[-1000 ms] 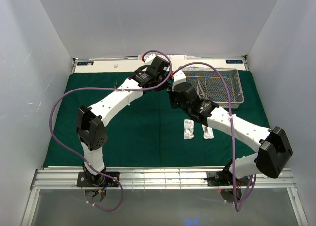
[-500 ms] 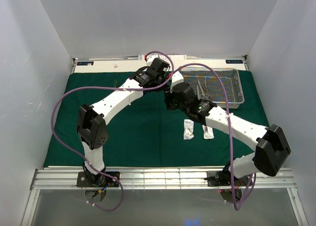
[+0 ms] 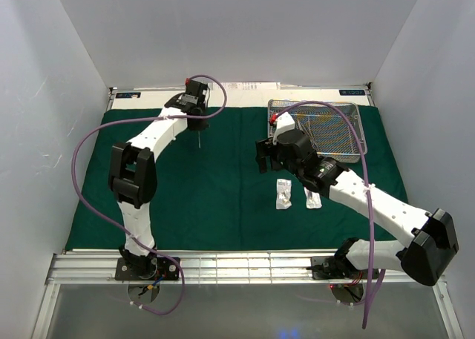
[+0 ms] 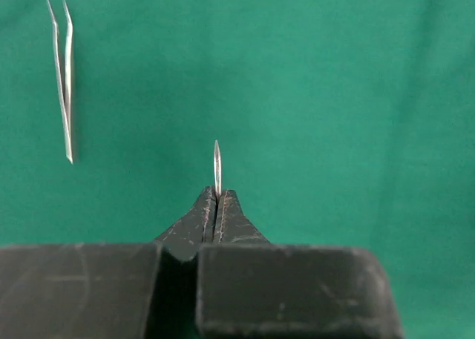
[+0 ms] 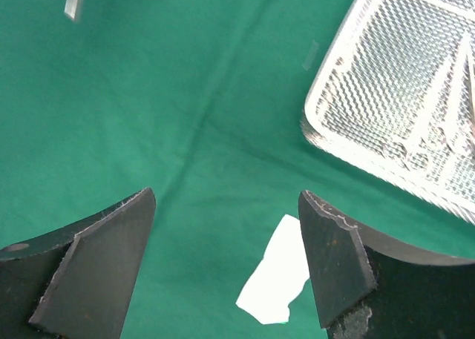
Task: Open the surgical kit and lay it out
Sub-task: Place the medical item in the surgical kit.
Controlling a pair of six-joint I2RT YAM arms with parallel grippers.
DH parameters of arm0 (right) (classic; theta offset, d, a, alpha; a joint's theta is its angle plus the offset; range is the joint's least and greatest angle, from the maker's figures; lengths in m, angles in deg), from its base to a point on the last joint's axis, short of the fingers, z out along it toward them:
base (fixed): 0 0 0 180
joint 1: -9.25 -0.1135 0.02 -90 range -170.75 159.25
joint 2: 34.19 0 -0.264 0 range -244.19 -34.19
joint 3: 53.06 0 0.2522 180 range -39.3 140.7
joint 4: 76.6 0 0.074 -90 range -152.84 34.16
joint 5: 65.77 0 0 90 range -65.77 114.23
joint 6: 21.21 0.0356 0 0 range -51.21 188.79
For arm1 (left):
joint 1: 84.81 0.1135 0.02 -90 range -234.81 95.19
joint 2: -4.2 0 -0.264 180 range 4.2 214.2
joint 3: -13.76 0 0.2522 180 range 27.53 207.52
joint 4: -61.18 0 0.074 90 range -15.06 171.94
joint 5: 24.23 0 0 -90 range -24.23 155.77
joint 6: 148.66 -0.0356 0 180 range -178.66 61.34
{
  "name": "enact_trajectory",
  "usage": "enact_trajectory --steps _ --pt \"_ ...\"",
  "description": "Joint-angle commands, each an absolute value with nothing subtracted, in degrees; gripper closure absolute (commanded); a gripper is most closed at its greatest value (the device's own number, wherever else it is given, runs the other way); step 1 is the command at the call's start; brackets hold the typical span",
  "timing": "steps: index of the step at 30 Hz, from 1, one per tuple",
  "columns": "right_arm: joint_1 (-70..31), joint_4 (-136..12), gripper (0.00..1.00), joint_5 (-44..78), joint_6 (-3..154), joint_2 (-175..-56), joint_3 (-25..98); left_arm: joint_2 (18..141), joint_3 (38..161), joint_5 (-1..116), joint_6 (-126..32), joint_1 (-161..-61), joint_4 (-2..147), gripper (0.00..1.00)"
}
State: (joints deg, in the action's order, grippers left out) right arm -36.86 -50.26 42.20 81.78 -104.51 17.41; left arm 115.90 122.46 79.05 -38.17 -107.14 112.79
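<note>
The dark green cloth (image 3: 208, 198) is spread flat, with the wire-mesh tray (image 5: 371, 72) set at its far right corner and the two clear packets (image 3: 283, 193) laid out just in front of it. A slim metal instrument (image 4: 217, 165) is pinched, tip down, in the fully closed left hand (image 4: 217, 198) above the far-left cloth, seemingly to be laid beside the forceps (image 4: 63, 79) lying there. The right hand (image 5: 226, 198) is held wide apart and empty over bare cloth between tray and packets. Broad open cloth is offered at the centre and near edge, though the enclosure walls (image 3: 52, 116) stand close on both sides.
</note>
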Motion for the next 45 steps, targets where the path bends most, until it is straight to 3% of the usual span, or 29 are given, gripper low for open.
enact_trajectory --steps 1,15,32,45 --pt "-35.3 -46.6 0.16 43.2 81.5 -102.5 15.6 119.1 126.0 76.3 -47.5 -104.6 112.2 1.00" --pt "-31.4 -43.9 0.18 40.3 79.6 -104.4 16.3 132.1 135.0 73.0 -50.7 -96.3 112.5 1.00" --pt "-29.0 -43.9 0.18 36.7 79.4 -107.2 17.5 137.4 141.3 70.3 -50.9 -95.7 112.5 0.97" --pt "-28.2 -43.9 0.19 34.9 80.2 -107.8 17.4 137.5 140.6 71.4 -51.0 -95.7 112.8 0.86"
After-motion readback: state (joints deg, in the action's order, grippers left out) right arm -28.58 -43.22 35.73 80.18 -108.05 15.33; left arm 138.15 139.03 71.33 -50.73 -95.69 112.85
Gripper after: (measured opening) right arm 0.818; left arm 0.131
